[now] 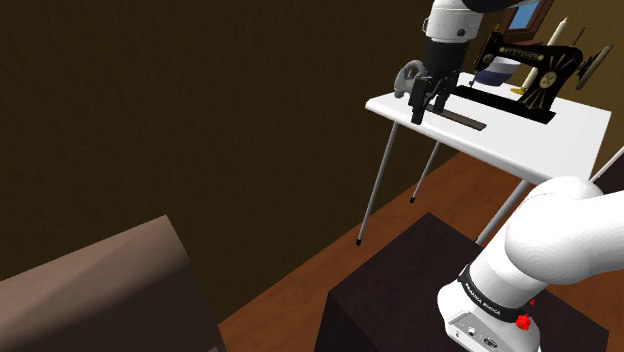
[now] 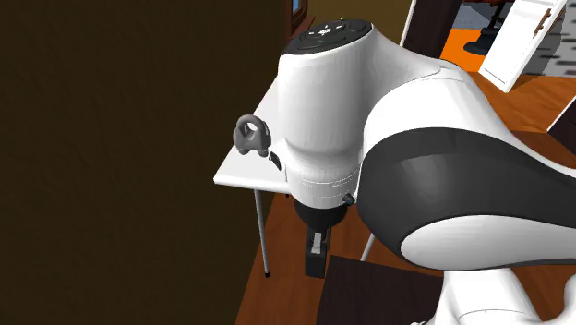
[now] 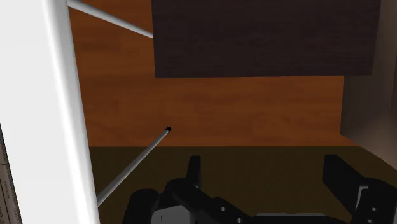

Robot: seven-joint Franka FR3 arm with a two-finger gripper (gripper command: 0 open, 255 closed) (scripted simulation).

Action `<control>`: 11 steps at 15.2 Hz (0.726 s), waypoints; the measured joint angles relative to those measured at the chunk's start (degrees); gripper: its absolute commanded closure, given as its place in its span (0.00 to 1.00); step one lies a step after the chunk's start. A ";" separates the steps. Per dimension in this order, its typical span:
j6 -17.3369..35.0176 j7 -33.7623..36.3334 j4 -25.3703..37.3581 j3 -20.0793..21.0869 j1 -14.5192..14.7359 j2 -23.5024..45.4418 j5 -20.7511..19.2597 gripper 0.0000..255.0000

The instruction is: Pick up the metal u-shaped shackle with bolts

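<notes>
The black two-finger gripper [image 1: 420, 108] hung wide open and empty, just past the white table's [image 1: 560, 125] edge. The grey metal u-shaped shackle [image 1: 408, 78] stood on the table corner, just beside the gripper, toward the shoulder view's left.

The arm's black band [image 1: 487, 303] bears illegible lettering.

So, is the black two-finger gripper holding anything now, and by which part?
Nothing is held. The black gripper is open; the grey U-shaped shackle rests on the white table's corner.
</notes>
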 measured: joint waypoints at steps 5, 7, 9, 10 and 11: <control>2.73 -1.99 2.92 -2.63 -1.05 4.38 -1.41 0.00; 4.32 -3.70 4.92 -4.65 -1.80 7.10 -2.34 0.00; 5.22 -5.44 8.36 -6.58 -2.37 10.57 -2.89 0.00; 6.08 -6.15 9.44 -7.46 -2.60 12.08 -3.05 0.00; 7.07 -6.91 10.94 -8.40 -2.77 14.12 -3.11 0.00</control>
